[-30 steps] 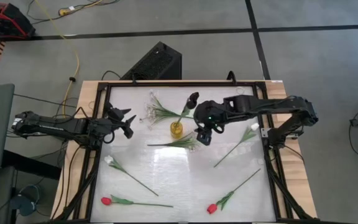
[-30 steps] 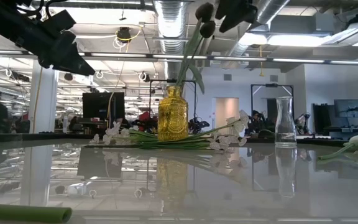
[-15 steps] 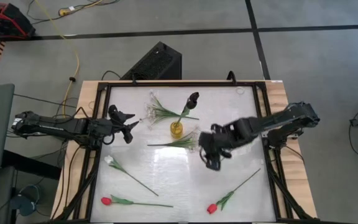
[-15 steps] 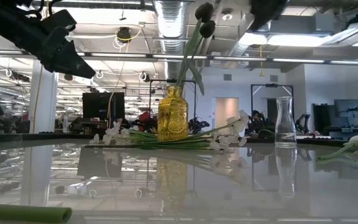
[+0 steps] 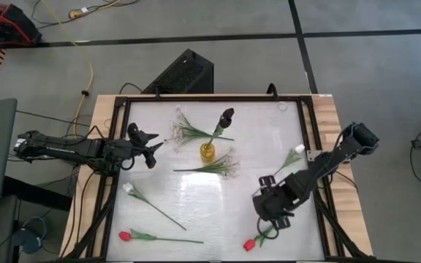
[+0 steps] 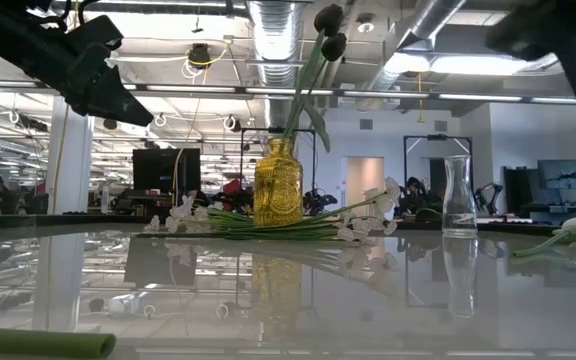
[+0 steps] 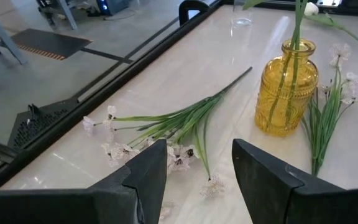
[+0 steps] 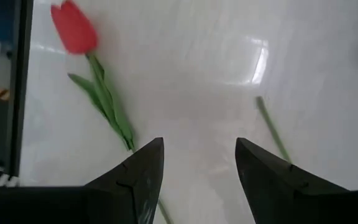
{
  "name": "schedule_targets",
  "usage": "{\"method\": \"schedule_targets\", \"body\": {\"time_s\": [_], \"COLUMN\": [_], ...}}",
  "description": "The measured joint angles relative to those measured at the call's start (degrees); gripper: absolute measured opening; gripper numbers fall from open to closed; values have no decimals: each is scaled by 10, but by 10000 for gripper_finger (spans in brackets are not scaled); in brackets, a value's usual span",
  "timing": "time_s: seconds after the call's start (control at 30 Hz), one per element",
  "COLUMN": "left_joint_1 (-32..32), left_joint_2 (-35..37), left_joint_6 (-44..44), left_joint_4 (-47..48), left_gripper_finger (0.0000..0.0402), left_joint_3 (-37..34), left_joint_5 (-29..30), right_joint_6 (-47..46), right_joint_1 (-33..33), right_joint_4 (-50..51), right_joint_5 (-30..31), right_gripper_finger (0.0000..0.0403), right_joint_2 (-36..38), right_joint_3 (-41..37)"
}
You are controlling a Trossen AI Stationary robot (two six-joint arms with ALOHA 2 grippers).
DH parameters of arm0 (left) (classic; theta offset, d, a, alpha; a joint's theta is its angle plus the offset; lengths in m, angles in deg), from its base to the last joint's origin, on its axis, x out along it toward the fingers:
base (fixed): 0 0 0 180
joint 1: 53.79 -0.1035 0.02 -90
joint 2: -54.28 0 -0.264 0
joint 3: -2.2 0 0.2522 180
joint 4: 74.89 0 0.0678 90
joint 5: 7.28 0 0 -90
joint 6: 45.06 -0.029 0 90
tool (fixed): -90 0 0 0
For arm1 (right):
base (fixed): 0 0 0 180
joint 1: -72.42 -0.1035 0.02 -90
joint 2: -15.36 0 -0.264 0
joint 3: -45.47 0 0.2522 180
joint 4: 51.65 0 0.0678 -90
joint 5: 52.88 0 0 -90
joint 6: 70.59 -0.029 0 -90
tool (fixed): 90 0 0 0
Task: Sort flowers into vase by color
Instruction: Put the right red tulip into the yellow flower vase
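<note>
Red tulip (image 8: 74, 28) lies just ahead of the right gripper (image 8: 194, 180), fingers wide, poised to descend and grasp.

Both arms are matte black, jointed, each tool (image 7: 197, 180) with two broad wedge-shaped fingers.

Amber ribbed vase (image 5: 207, 151) holds two blackish blooms (image 5: 227, 115); red tulips (image 5: 249, 245), white buds (image 5: 128, 188) on green stems lie on the glossy white desk (image 5: 196, 197).
</note>
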Motion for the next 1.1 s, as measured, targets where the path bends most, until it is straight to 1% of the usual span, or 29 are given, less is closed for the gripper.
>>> {"method": "schedule_targets", "body": {"time_s": [0.17, 0.4, 0.47, 0.6, 0.83, 1.0, 1.1], "left_joint_1": [0, 0, 0, 0, 0, 0, 0], "left_joint_2": [0, 0, 0, 0, 0, 0, 0], "left_joint_6": [3, 12, 14, 18, 18, 19, 19], "left_joint_4": [1, 1, 1, 2, 2, 2, 2], "left_gripper_finger": [171, 171, 171, 171, 171, 171, 171], "left_joint_3": [0, 0, 0, 0, 0, 0, 0], "left_joint_5": [-1, -1, -1, -1, -2, -7, -10], "right_joint_6": [0, -2, -7, -2, -1, 1, 1], "right_joint_1": [-36, -71, -80, -93, -96, -96, -102], "right_joint_4": [-69, -75, -76, -74, -81, -86, -89], "right_joint_5": [0, 0, -1, -30, -32, -101, -101], "right_gripper_finger": [223, 223, 224, 223, 222, 208, 191], "right_joint_2": [0, -4, -18, -60, -127, -157, -164], "right_joint_3": [-45, -49, -49, -50, -50, -48, -47]}}
